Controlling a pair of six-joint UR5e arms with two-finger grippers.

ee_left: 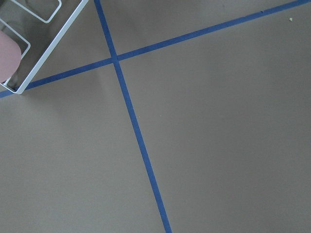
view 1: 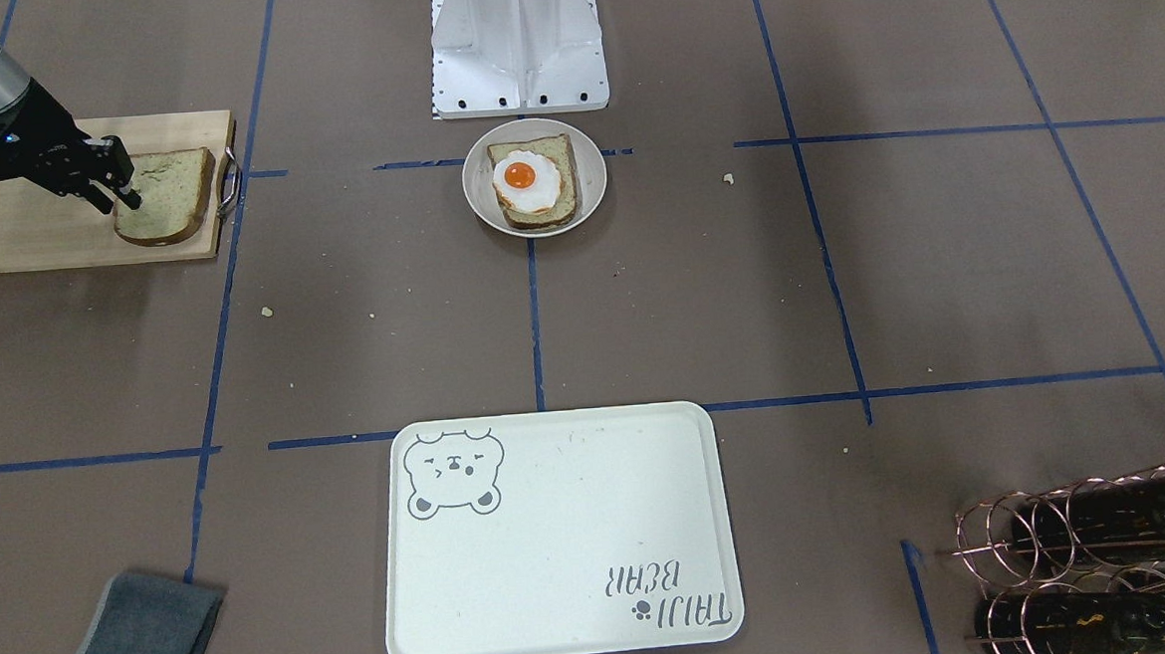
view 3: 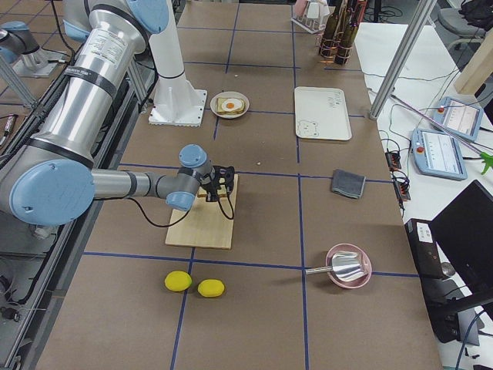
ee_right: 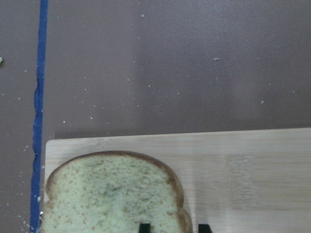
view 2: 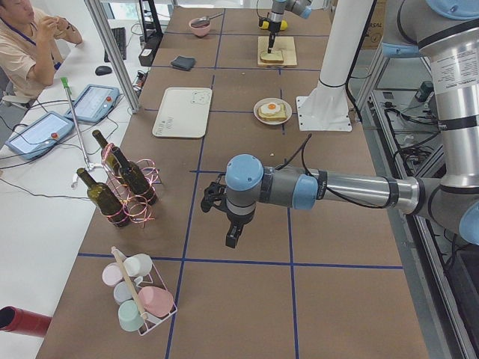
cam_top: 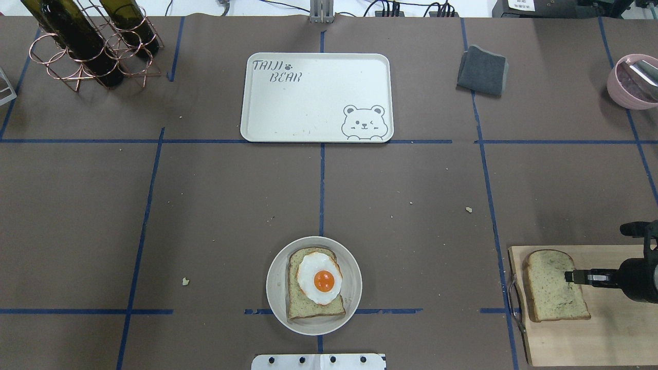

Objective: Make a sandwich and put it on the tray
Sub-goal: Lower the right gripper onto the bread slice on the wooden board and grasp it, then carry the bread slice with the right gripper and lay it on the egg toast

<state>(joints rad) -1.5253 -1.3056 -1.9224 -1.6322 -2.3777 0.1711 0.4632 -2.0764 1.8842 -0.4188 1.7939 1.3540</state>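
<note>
I found one bread slice (cam_top: 311,307) lying flat on the small round white plate (cam_top: 275,272) close to the robot's base, pale tan with a dark brown crust. A fried egg (cam_top: 320,277), white with an orange yolk, sat on top of it and covered much of its surface. A second slice (cam_top: 552,288), uncovered, lay flat on the wooden cutting board (cam_top: 606,339) at the end by the metal handle, well off to my right. The tray (cam_top: 308,92), cream-white with rounded corners, a grey bear face and "TAIJI BEAR" lettering, lay flat across the table, in line with the plate but well apart from it.
</note>
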